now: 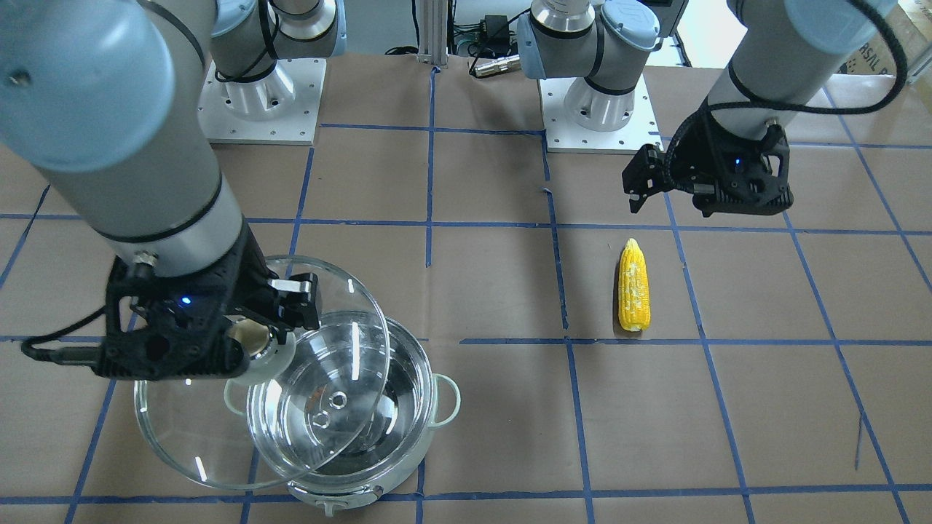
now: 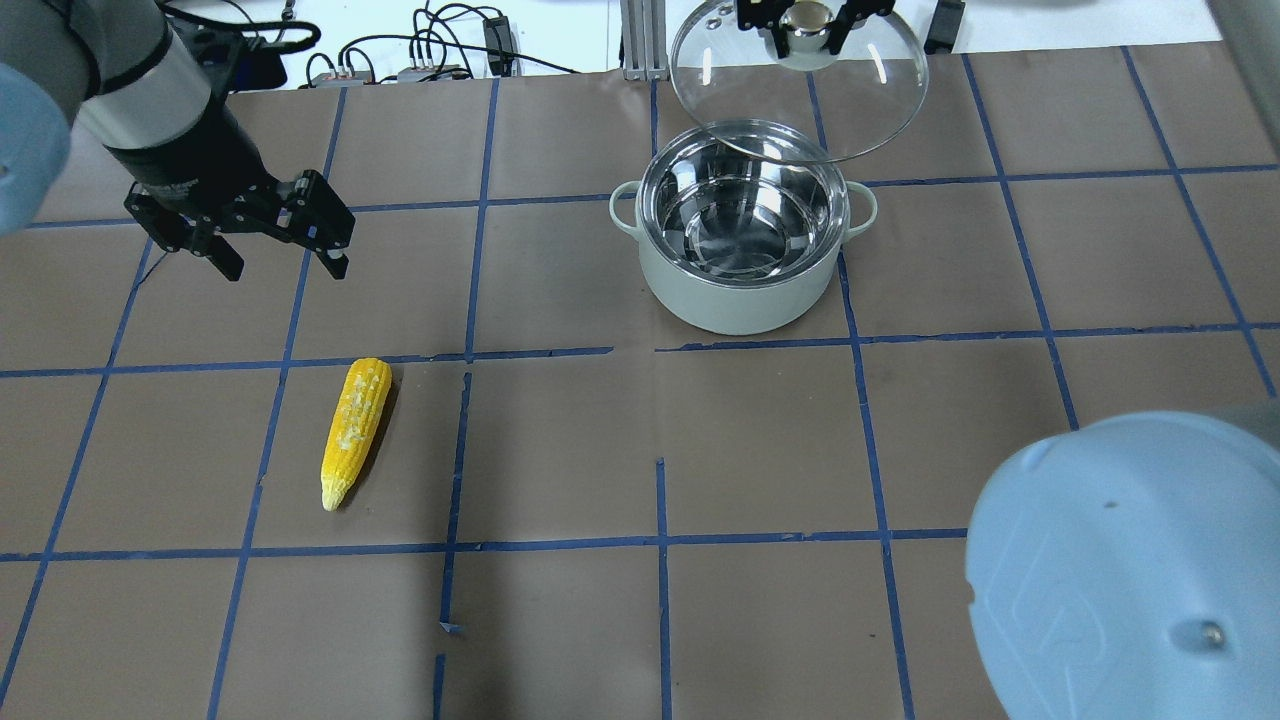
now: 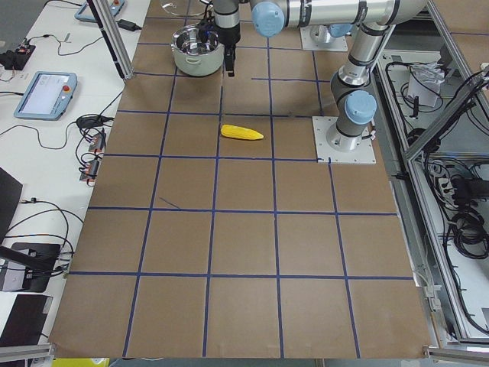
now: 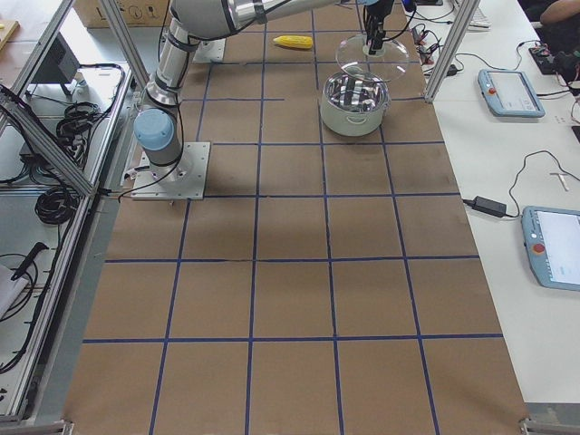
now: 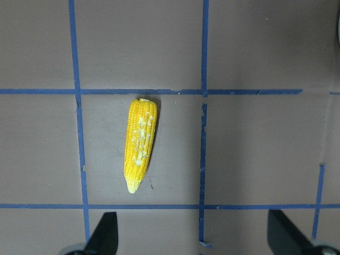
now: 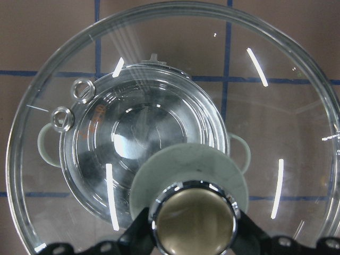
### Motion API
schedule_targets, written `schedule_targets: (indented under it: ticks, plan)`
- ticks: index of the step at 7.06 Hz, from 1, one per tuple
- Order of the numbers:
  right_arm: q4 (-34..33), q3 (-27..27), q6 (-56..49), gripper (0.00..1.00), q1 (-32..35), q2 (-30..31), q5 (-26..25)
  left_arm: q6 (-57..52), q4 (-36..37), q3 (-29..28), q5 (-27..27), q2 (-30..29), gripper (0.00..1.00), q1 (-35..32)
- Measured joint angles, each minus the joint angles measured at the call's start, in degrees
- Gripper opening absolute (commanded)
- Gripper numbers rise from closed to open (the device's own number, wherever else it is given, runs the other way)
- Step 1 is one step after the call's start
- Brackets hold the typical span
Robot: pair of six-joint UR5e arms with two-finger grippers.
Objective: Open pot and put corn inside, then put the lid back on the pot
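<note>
The lid (image 2: 800,100) hangs over the pot (image 2: 740,295), toward its far rim; the corn (image 2: 355,430) lies well left

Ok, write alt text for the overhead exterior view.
The right end effector holds the lid by its knob, raised over the open, empty pot. The corn lies on the table at the view's left, and the left end effector hangs open near it.

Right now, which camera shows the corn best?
Left wrist view: the corn sits mid-frame, whole, nothing over it, pointed tip and pale patches clear. Overhead and front-facing show it whole but smaller; both side views tiny; right wrist view misses it.
</note>
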State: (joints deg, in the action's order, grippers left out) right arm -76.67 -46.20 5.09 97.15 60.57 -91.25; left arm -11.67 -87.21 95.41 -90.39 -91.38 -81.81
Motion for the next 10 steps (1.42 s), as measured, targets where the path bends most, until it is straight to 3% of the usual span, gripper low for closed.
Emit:
schedule_targets:
  ticks: [4,6,7,8,9,10]
  plan:
    - [15.8,1.2,-1.1,0.17,-0.9,11.7,-0.8,-7.8,27.5,22.5,0.0,-4.4,1.00,5.7]
    - [19.3,1.1,-1.3,0.17,-0.6,14.0,-0.8,-8.1,36.7,27.0,-0.1,-8.6,0.98,5.9]
    - [20.2,1.0,-1.3,0.17,-0.6,14.5,-0.9,-8.0,40.2,27.8,-0.1,-11.3,0.76,5.9]
    - [20.5,1.0,-1.3,0.17,-0.6,14.6,-0.8,-8.0,42.1,28.3,-0.1,-13.1,0.43,5.9]
    - [20.6,1.0,-1.3,0.17,-0.6,14.7,-0.8,-8.2,43.0,28.5,-0.3,-13.8,0.26,5.9]
    - [20.6,0.8,-1.4,0.17,-0.5,15.0,-0.6,-8.3,43.3,28.5,-0.4,-13.8,0.24,5.9]
